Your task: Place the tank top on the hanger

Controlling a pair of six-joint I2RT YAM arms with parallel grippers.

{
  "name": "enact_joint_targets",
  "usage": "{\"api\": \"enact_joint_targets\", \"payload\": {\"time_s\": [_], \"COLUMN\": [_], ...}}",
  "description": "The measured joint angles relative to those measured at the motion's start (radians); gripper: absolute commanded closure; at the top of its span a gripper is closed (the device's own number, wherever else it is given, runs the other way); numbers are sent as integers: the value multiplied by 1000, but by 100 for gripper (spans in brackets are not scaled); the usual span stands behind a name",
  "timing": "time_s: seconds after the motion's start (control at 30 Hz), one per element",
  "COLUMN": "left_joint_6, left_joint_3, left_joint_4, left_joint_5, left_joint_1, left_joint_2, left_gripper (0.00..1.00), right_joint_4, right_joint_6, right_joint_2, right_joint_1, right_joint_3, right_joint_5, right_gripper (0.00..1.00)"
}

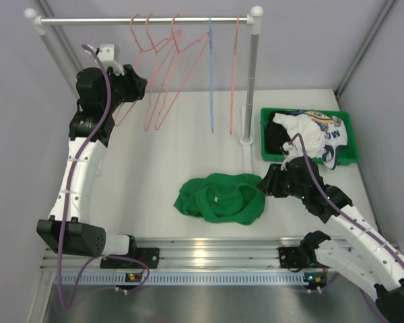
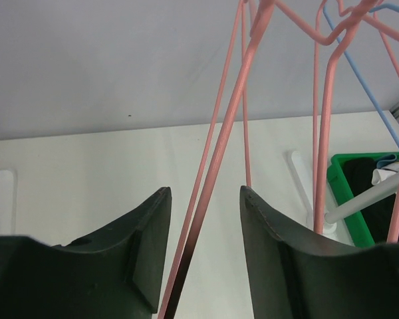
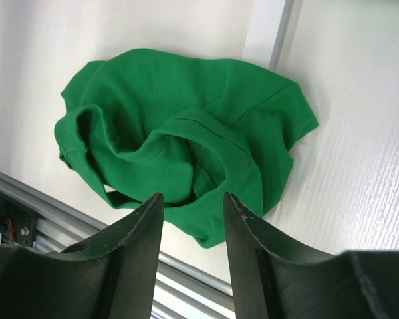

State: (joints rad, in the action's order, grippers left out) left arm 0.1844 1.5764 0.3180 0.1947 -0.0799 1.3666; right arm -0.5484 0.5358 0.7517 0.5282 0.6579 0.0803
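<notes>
The tank top [image 1: 221, 198] lies in a crumpled green heap on the white table [image 1: 148, 168], low and centre in the top view, just ahead of the metal rail at the near edge. It looks light and thoroughly soft: it will sag, fold and slide off anything smooth, so a pinch in the middle of the heap would probably lift a shapeless bundle. The ribbed band curling across its middle in the right wrist view, a neck or armhole edge, seems the better hold, since it is thicker and leads to a strap.

The right gripper [image 3: 193, 198] hovers over the near rim of the heap, fingers partly apart with green fabric showing in the gap. It grips nothing.

The hanger [image 2: 219, 156] is thin salmon-pink wire, stiff but light, free to swing on its hook and likely slippery. It hangs with several others alike from the rail [image 1: 87, 21] at upper left. The left gripper [image 2: 205, 193] is raised there, its fingers half apart on either side of the slanting wire, with clear space on both sides, so it is not clamped. A blue hanger [image 1: 211, 74] hangs further right.

At centre right, a green bin [image 1: 265, 121] holds a white printed garment [image 1: 313, 131] piled over a black garment [image 1: 276, 138], well apart from the tank top.
</notes>
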Motion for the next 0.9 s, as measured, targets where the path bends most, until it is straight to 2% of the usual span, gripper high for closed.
{"api": "enact_joint_targets", "payload": {"time_s": [0.43,0.67,0.9], "left_joint_6": [0,6,8], "left_joint_3": [-9,-9,-3], "left_joint_4": [-1,0,0], "left_joint_5": [10,10,10], "left_joint_1": [0,0,-4], "left_joint_2": [0,0,0], "left_gripper": [77,100,100], "right_joint_4": [-19,-21,-21], "right_joint_6": [-12,-14,-20], "right_joint_2": [19,19,19], "right_joint_1": [0,0,0], "right_joint_3": [13,13,13], "right_joint_5": [5,12,12], "right_gripper": [62,64,67]}}
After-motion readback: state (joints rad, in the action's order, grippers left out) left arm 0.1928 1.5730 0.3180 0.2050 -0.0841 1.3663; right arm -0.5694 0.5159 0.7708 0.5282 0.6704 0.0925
